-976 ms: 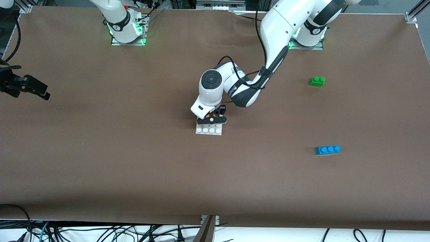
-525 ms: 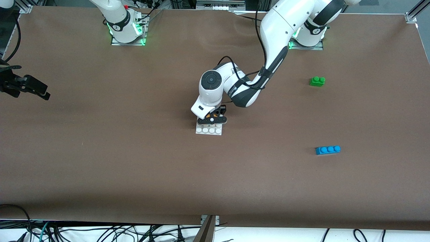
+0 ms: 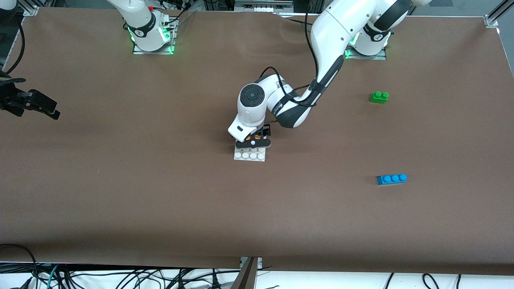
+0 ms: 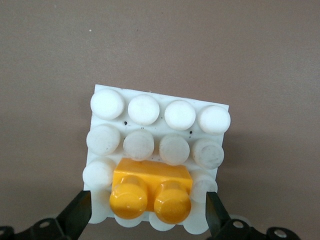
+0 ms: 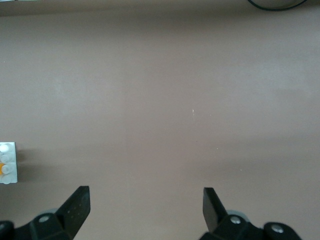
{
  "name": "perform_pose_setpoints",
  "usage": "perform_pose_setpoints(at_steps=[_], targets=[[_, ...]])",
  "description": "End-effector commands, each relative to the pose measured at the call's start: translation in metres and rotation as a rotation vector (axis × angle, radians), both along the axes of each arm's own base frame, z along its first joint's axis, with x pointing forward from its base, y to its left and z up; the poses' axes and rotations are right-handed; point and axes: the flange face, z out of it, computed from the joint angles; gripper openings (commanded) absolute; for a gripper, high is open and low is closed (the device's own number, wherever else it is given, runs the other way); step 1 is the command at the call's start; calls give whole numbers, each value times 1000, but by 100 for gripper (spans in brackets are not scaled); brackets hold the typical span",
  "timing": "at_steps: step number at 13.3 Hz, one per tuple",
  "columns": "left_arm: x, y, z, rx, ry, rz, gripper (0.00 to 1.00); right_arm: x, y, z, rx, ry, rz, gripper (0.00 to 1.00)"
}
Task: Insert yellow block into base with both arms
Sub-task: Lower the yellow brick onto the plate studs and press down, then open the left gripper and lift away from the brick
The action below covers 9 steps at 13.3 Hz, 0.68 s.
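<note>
The yellow block (image 4: 150, 192) sits on the white base (image 4: 107, 103), one stud row in from the base's edge. In the front view only slivers of the yellow block (image 3: 252, 138) show under the hand, and the base (image 3: 249, 155) lies mid-table. My left gripper (image 3: 253, 141) hovers just over the block; in the left wrist view the left gripper (image 4: 147, 200) is open, its fingers (image 4: 80, 210) standing clear on either side of the block. My right gripper (image 3: 53, 110) waits open at the right arm's end of the table, and is also seen in its wrist view (image 5: 145, 192).
A green two-stud brick (image 3: 379, 97) and a blue three-stud brick (image 3: 392, 179) lie toward the left arm's end of the table, the blue one nearer the front camera. The base also shows small in the right wrist view (image 5: 7, 162).
</note>
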Motion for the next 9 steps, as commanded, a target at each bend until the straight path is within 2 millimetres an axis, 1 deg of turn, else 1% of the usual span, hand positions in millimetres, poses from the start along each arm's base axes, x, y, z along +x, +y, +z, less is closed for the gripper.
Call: perform_pose_setpoints(at_steps=[1,2,3,5,6,7,8,9], targets=[[8,1,37,-11,-40,12,100,-2,1,5,-12,-1,16,100],[11,6,52,-12,-30,24,100,-2,1,5,-12,-1,16,100],[12,9,73,-20,-14,36,100,-2,1,4,-10,0,14,100],[19,24,116,-15,-20,53,100,-2,1,5,-10,-1,16,100],[23,36,134,2,-16,63,100,-2,1,5,-10,-1,16,100],[24,49,148,18,-14,73,100,-2,1,5,-10,-1,16,100],[31,71,167,17,-27,103,100,-2,1,5,-10,-1,16,100],[32,90,182,6,-17,136,100,-2,1,5,-10,-1,16,100]])
